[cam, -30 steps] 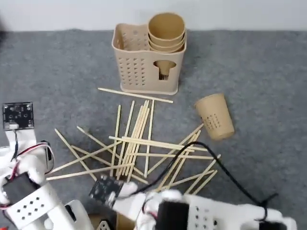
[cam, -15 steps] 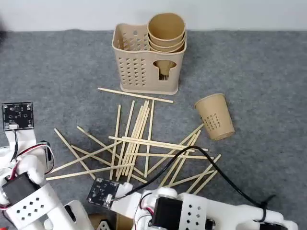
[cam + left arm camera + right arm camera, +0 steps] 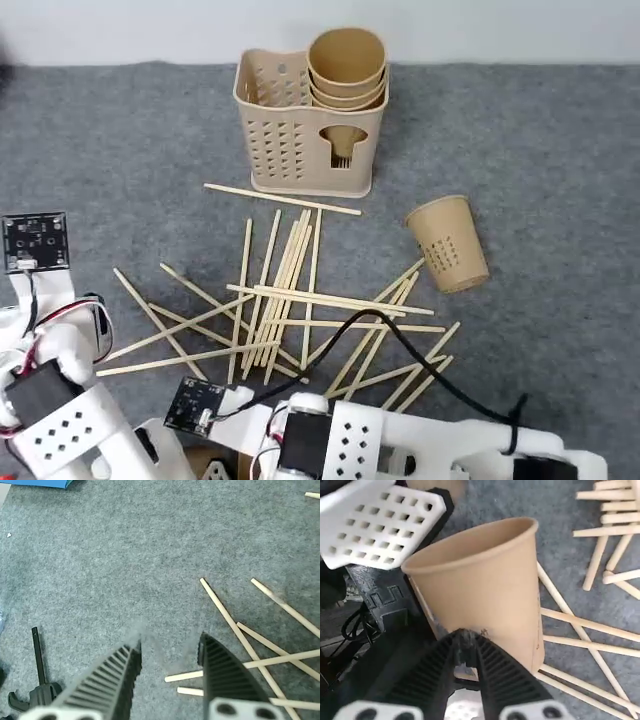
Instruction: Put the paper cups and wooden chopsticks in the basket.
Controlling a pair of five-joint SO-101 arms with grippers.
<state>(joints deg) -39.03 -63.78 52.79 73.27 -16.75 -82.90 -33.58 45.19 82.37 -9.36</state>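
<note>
A beige perforated basket stands at the back of the grey mat, with a stack of paper cups in its right compartment. Another paper cup lies on its side to the right. Many wooden chopsticks lie criss-crossed in the middle. My right gripper is shut on the wall of a brown paper cup, close above chopsticks at the near edge. My left gripper hangs open over bare mat, beside the ends of a few chopsticks.
The left arm sits at the near left and the right arm along the near edge, with a black cable looping over the chopsticks. A white perforated arm part is close to the held cup.
The right arm's wrist has swung left and slightly toward the near edge, its cable shifting over the chopsticks. The left arm, basket and lying cup have not moved.
</note>
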